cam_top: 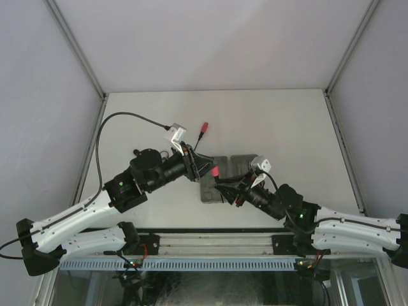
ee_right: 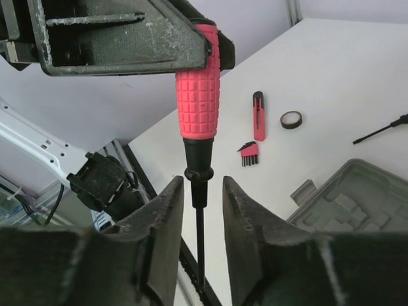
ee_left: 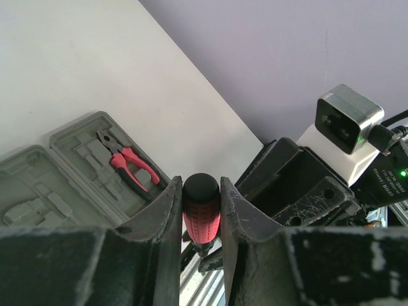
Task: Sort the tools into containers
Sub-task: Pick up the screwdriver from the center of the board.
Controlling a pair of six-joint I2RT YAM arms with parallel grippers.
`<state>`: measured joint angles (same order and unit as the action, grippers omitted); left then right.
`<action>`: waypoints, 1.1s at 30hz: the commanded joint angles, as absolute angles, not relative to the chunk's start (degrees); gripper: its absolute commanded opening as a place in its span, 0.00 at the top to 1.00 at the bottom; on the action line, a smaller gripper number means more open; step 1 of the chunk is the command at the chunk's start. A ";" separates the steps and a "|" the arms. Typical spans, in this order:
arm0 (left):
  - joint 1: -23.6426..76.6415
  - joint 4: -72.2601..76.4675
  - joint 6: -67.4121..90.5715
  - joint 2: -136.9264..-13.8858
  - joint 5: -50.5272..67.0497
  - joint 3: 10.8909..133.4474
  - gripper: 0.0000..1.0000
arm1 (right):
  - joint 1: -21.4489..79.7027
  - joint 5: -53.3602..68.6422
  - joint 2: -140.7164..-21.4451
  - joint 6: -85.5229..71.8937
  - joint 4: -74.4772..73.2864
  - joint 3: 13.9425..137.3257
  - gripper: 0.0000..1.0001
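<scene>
Clamping the grid-patterned red handle of a screwdriver (ee_right: 198,102), the left fingers (ee_left: 169,217) held the tool upright in the air above the near edge of the desk (cam_top: 255,121), shaft pointing down. The right fingers (ee_right: 162,217) stood narrowly apart on either side of the thin black shaft, with a gap showing on each side, so they gripped nothing; this looked like the point of a hand-over where only the left side carried the tool.

The sorting seemed to be at an early stage. Of the two grey trays (ee_left: 60,201), lying side by side just beyond the arms, one already held the pliers (ee_left: 127,167) in a moulded recess, while the other recesses in view were bare. Out on the desk, well apart from the trays, lay a red utility knife (ee_right: 258,116), a small set of hex keys (ee_right: 248,153), a dark ring (ee_right: 291,119) and a second screwdriver (ee_right: 382,131) near the edge of the right wrist view. By my reckoning the held screwdriver would go in next, and those loose pieces remained to be collected.
</scene>
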<state>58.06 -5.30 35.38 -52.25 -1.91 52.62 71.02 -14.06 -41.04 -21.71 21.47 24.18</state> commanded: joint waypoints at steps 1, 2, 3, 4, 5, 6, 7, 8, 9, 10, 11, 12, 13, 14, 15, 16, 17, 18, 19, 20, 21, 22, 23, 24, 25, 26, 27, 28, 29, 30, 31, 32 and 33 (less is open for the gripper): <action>58.10 -4.94 34.19 -51.62 -2.88 54.96 0.94 | 71.29 -15.48 -39.29 -21.94 20.11 27.51 0.67; 58.10 -5.43 33.97 -51.61 -3.08 55.17 0.94 | 71.28 -16.17 -39.05 -22.02 18.39 28.10 0.65; 58.10 -5.93 33.83 -51.65 -3.36 55.33 0.95 | 71.21 -17.01 -38.92 -22.58 16.23 28.91 0.62; 58.10 -6.36 33.77 -51.69 -3.64 55.41 0.95 | 71.12 -17.55 -38.72 -23.21 13.95 29.71 0.59; 58.10 -6.69 33.75 -51.69 -3.74 55.45 0.96 | 70.98 -17.34 -38.43 -23.20 12.21 30.40 0.55; 58.10 -6.96 33.75 -51.68 -3.82 55.44 0.97 | 70.91 -16.72 -38.12 -22.81 11.17 30.75 0.53; 58.10 -7.14 33.79 -51.71 -3.86 55.46 0.98 | 70.85 -16.28 -37.48 -22.58 10.43 30.95 0.51; 58.10 -7.34 33.88 -51.68 -3.82 55.46 0.99 | 70.76 -16.26 -36.92 -22.83 9.97 31.17 0.49; 58.10 -7.50 34.01 -51.75 -3.84 55.46 0.99 | 70.57 -16.74 -36.26 -23.53 9.52 31.29 0.48; 58.10 -7.62 34.11 -51.72 -3.85 55.44 1.00 | 70.22 -17.13 -35.49 -24.75 9.24 31.30 0.47; 58.10 -7.71 34.33 -51.73 -3.87 55.32 1.00 | 69.37 -17.18 -34.97 -26.08 9.01 31.33 0.46; 58.10 -7.73 34.46 -51.62 -3.79 55.24 1.00 | 68.66 -17.02 -34.41 -27.56 8.47 31.62 0.46; 58.10 -7.73 34.65 -51.60 -3.78 55.14 1.00 | 67.56 -16.74 -34.06 -29.55 7.28 32.34 0.46; 58.05 -7.78 34.77 -51.57 -3.85 55.05 1.00 | 66.34 -14.78 -33.94 -31.26 5.72 32.98 0.46; 58.09 -7.78 34.92 -51.62 -3.94 55.07 1.00 | 64.66 -11.66 -33.92 -32.25 4.69 33.65 0.46; 58.10 -7.88 35.04 -51.68 -4.01 55.07 1.00 | 63.29 -9.22 -33.86 -33.58 3.97 34.12 0.47; 58.10 -8.03 35.19 -51.77 -4.12 55.15 1.00 | 61.89 -6.93 -33.85 -35.16 3.74 34.26 0.48; 58.10 -8.19 35.30 -51.91 -4.23 55.21 1.00 | 60.59 -4.02 -33.92 -36.06 4.23 34.27 0.48; 58.07 -8.38 35.52 -52.03 -4.37 55.27 1.00 | 59.35 -1.45 -34.18 -36.60 4.74 34.41 0.49; 58.09 -8.59 35.70 -52.26 -4.39 55.35 1.00 | 58.22 0.32 -34.55 -37.06 4.53 34.89 0.49; 58.10 -8.75 35.95 -52.50 -4.37 55.45 1.00 | 57.36 1.57 -35.10 -37.00 4.00 35.46 0.49; 58.10 -8.88 36.17 -52.67 -4.27 55.53 1.00 | 56.85 2.49 -35.79 -36.61 3.58 36.04 0.50; 58.07 -8.88 36.41 -52.84 -4.09 55.61 1.00 | 56.68 2.84 -36.66 -36.05 3.34 36.53 0.51; 58.08 -8.90 36.65 -53.01 -3.96 55.58 1.00 | 56.62 2.85 -37.24 -35.61 3.31 36.87 0.52; 58.08 -8.81 36.84 -53.10 -3.84 55.63 1.00 | 56.64 2.82 -37.79 -35.16 3.40 37.07 0.54; 58.09 -8.79 37.00 -53.15 -3.59 55.70 1.00 | 56.61 2.75 -38.31 -34.89 3.67 37.27 0.55; 58.10 -8.79 37.04 -53.29 -3.40 55.72 1.00 | 56.65 2.73 -38.91 -34.63 3.88 37.48 0.57; 58.10 -8.79 37.05 -53.41 -3.22 55.72 1.00 | 56.65 2.72 -39.46 -34.31 4.00 37.68 0.58; 58.10 -8.79 37.08 -53.42 -3.04 55.72 1.00 | 56.73 2.79 -40.07 -34.02 4.16 37.90 0.58; 58.10 -8.79 37.09 -53.36 -2.95 55.72 1.00 | 56.93 2.89 -40.75 -33.73 4.45 38.21 0.58; 58.07 -8.79 37.17 -53.35 -2.86 55.72 1.00 | 57.14 2.93 -41.30 -33.38 4.71 38.35 0.58; 58.09 -8.79 37.24 -53.40 -2.77 55.72 1.00 | 57.44 2.79 -41.79 -33.19 5.16 38.49 0.58; 58.10 -8.68 37.33 -53.41 -2.69 55.66 1.00 | 57.73 2.50 -42.34 -32.91 5.30 38.62 0.58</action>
